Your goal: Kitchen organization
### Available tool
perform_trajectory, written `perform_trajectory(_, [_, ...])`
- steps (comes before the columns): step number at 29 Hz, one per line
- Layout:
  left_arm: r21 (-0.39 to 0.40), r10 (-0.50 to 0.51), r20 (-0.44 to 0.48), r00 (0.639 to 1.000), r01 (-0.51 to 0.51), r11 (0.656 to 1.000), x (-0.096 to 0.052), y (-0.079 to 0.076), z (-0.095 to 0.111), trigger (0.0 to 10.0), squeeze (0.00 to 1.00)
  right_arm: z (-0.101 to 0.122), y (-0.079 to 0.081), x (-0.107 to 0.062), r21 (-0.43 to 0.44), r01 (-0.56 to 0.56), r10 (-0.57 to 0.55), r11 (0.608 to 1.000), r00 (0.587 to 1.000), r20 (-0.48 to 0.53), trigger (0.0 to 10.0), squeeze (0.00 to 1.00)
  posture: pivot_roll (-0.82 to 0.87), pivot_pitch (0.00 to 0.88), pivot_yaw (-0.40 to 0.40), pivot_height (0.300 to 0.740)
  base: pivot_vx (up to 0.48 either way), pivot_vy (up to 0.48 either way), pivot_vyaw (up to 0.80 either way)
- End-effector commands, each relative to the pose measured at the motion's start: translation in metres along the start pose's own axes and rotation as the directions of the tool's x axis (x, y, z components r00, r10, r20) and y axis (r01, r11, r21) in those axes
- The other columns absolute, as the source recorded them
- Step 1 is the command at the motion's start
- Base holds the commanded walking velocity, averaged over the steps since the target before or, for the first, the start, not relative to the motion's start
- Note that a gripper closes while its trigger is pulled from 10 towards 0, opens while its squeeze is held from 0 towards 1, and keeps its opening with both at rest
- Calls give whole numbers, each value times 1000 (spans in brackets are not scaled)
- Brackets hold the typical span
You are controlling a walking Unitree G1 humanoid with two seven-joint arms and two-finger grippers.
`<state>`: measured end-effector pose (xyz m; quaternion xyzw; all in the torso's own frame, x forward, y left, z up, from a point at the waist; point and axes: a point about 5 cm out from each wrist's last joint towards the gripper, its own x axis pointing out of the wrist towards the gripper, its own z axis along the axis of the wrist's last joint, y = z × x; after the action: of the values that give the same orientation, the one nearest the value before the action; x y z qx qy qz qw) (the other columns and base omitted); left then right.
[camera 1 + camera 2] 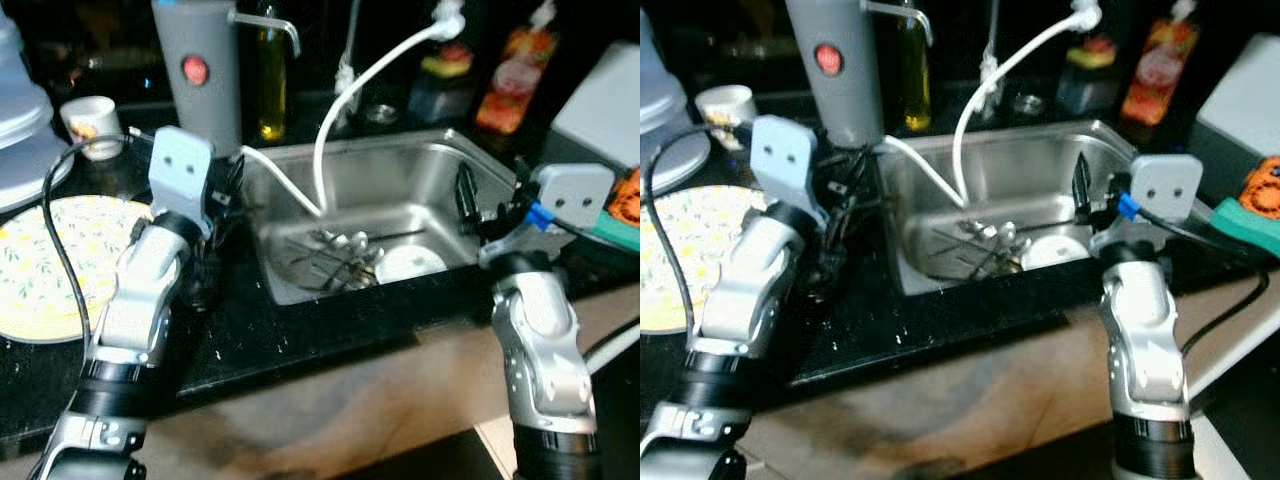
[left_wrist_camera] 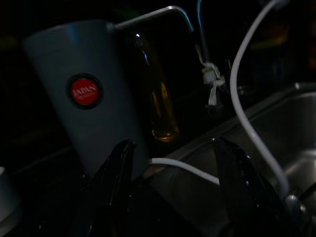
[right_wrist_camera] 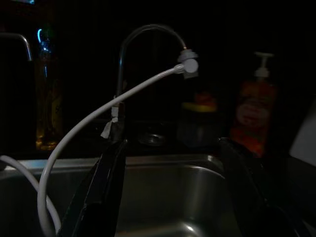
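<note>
A steel sink [image 1: 440, 165] is set in the black counter, holding several pieces of cutlery [image 1: 340, 255] and a white plate [image 1: 410, 265]. A white hose [image 1: 355, 95] runs from the tap into the sink. My left gripper [image 1: 225, 195] hovers over the counter at the sink's left rim, open and empty, facing a grey dispenser [image 2: 84, 98] and an oil bottle [image 2: 158, 98]. My right gripper [image 1: 470, 205] is at the sink's right rim, open and empty, pointing across the sink toward the tap [image 3: 148, 37].
A yellow patterned plate [image 1: 50, 260] lies on the counter at the left, with a small cup [image 1: 95, 125] behind it. Soap bottles [image 1: 515, 80] stand behind the sink. A green and orange item [image 1: 625, 210] sits at the right. The black counter edge [image 1: 380, 390] runs in front.
</note>
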<state>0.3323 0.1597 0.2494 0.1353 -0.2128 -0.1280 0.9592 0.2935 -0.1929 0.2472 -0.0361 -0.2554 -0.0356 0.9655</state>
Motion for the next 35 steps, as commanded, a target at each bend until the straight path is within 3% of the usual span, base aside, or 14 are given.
perform_trajectory(1, [-7,-70,-5,998,69,998,-4,-7,3,10000,0,-2,-1,-1,-4,4,-4,1000,1000,-11,10000,0,12,0,5,740,0,0,0])
perform_trajectory(13, [-28,-125,-6,992,125,992,-10,-11,10,10000,0,-3,2,-1,5,-5,5,1000,1000,-10,10000,0,26,0,6,740,0,0,0])
perform_trajectory(17, [8,-169,-12,985,169,986,-11,-7,18,10000,0,-2,1,-1,4,-6,6,1000,1000,-8,10000,0,26,0,8,740,0,0,0])
perform_trajectory(21, [138,-281,-17,959,281,950,-13,27,46,10000,0,-2,3,-2,9,-22,22,1000,1000,-12,10000,0,42,0,3,740,0,0,0])
perform_trajectory(23, [209,-336,-80,939,345,915,-19,47,56,10000,0,-2,4,-2,12,-33,33,999,999,-13,10000,0,46,0,3,740,0,0,0])
perform_trajectory(24, [209,-336,-80,939,345,915,-19,47,56,10000,0,-2,4,-2,12,-33,33,999,999,-13,10000,0,46,0,3,740,0,0,0])
perform_trajectory(26, [237,-383,-186,905,419,876,-30,65,52,10000,0,-3,6,-2,16,-40,41,999,999,-14,10000,0,57,0,5,740,0,0,0])
perform_trajectory(28, [234,-390,-225,893,438,868,-34,70,49,10000,0,-3,7,-2,17,-42,42,999,999,-14,10000,0,57,0,5,740,0,0,0])
perform_trajectory(31, [191,-350,-328,878,424,885,-39,89,36,10000,0,-4,8,-1,21,-44,44,999,999,-16,10000,0,66,0,6,740,0,0,0])
perform_trajectory(32, [114,-368,-359,857,432,895,-42,99,29,10000,0,-5,9,-1,24,-46,46,999,999,-18,10000,0,72,0,4,740,0,0,0])
perform_trajectory(33, [114,-368,-359,857,432,895,-42,99,29,10000,0,-5,9,-1,24,-46,46,999,999,-18,10000,0,72,0,4,740,0,0,0])
perform_trajectory(35, [-36,-434,-392,811,457,889,-45,110,19,10000,0,-6,11,-1,29,-52,52,998,998,-20,10000,0,74,0,5,740,0,0,0])
